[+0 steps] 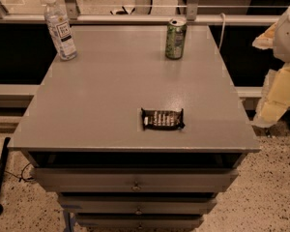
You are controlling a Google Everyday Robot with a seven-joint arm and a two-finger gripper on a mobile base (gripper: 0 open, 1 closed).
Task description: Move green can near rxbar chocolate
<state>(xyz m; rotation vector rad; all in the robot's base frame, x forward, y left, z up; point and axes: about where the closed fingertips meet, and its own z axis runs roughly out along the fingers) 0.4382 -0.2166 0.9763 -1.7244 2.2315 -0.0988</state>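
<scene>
The green can stands upright near the far edge of the grey cabinet top, right of centre. The rxbar chocolate lies flat near the front edge, dark wrapper with white lettering, well in front of the can. My gripper shows as pale cream shapes at the right edge of the view, beyond the cabinet's right side and above the floor. It is apart from both the can and the bar and touches nothing.
A clear plastic water bottle stands upright at the far left corner of the top. Drawers face front below the top. A rail runs behind the cabinet. Speckled floor lies to the right.
</scene>
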